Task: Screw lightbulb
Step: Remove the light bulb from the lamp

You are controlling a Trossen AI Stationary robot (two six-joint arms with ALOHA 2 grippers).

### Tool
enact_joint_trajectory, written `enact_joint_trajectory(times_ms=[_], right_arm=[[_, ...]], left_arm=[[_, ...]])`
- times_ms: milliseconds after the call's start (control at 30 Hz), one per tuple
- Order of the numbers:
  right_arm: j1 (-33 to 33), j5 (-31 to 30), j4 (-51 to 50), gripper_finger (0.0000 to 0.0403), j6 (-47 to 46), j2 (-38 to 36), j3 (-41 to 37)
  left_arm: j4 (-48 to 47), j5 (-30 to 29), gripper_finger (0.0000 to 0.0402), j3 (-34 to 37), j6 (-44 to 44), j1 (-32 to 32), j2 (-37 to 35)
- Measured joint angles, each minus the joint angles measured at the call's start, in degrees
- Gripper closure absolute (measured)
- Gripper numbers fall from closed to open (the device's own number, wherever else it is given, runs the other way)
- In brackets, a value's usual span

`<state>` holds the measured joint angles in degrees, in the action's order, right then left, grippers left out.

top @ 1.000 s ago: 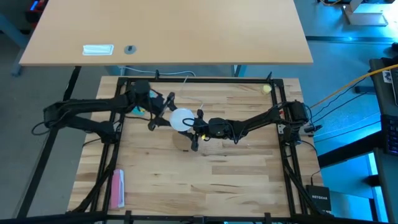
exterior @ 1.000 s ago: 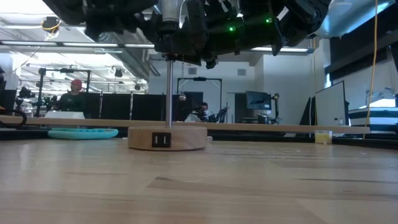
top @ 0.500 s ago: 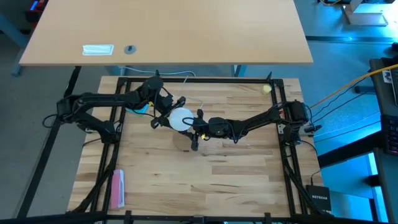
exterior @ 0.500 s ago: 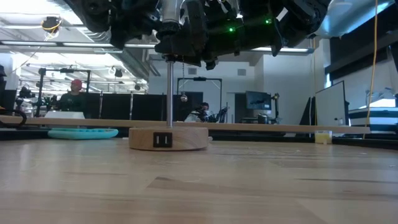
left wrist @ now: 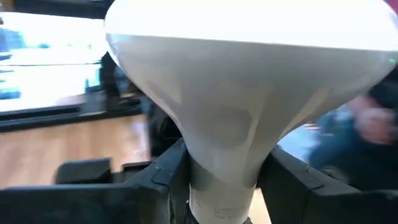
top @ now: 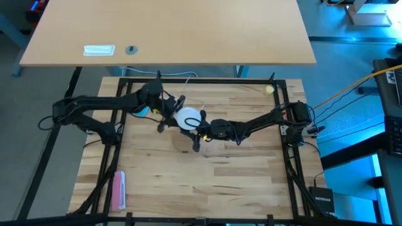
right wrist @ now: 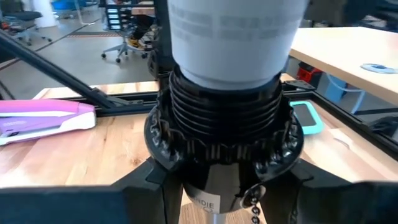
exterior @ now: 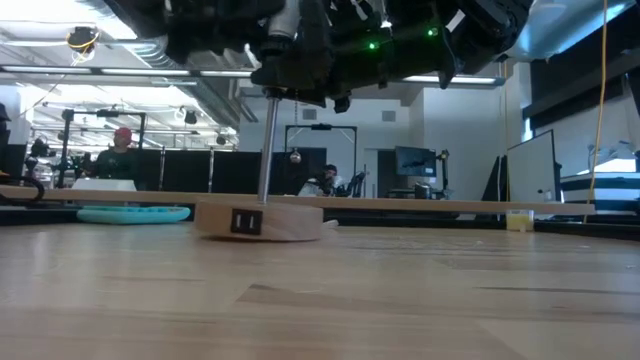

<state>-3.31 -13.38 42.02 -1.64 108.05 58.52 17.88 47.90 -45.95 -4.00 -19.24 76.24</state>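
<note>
gripping the lightbulb (left wrist: 249, 93) neck — left claw (left wrist: 217, 180), mid-table, edges far.

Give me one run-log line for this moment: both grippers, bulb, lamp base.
left gripper: shut on lightbulb neck | right gripper: shut on black socket | lightbulb: seated in socket | wooden base: tilted

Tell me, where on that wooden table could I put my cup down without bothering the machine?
The front of the wooden table, right of the pink object, is bare. The middle is crowded: both arms meet around the white lightbulb on its lamp stand.
</note>
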Motion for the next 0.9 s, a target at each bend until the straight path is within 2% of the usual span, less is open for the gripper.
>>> enact_joint_trajectory(times_ms=[100,267,433,533,600,667,833,900], right_arm=[[-0.09,-2.51,-0.21,0.0247,-0.33,-0.07,0.00],[-0.06,-5.19,-0.14,0.0247,-1.52,-0.07,0.00],[0.00,-5.21,-0.16,0.0248,-2.17,-0.06,0.11],[0.06,-5.92,-0.65,0.0248,-2.17,0.00,0.17],[0.09,-5.55,-0.59,0.0249,-2.33,0.09,0.11],[0.07,-5.68,-0.57,0.0249,-2.15,0.09,0.11],[0.04,-5.63,-0.54,0.0249,-2.17,0.09,0.09],[0.02,-5.56,-0.51,0.0249,-2.17,0.09,0.07]], left_arm=[[-4.97,-14.28,0.0260,-0.02,-0.73,4.29,-3.55],[-9.61,-43.33,0.0260,-0.15,1.52,14.93,-6.75],[-9.99,-72.17,0.0260,-0.28,8.94,25.37,-6.32],[-9.75,-85.25,0.0260,-0.21,16.14,29.47,-5.64],[-9.32,-90.57,0.0261,-0.07,19.66,31.35,-5.26],[-8.52,-92.33,0.0261,-0.07,21.67,32.03,-4.53],[-8.09,-91.55,0.0257,-0.07,20.47,32.22,-4.00],[-7.90,-91.33,0.0234,-0.07,19.86,32.22,-4.00]])
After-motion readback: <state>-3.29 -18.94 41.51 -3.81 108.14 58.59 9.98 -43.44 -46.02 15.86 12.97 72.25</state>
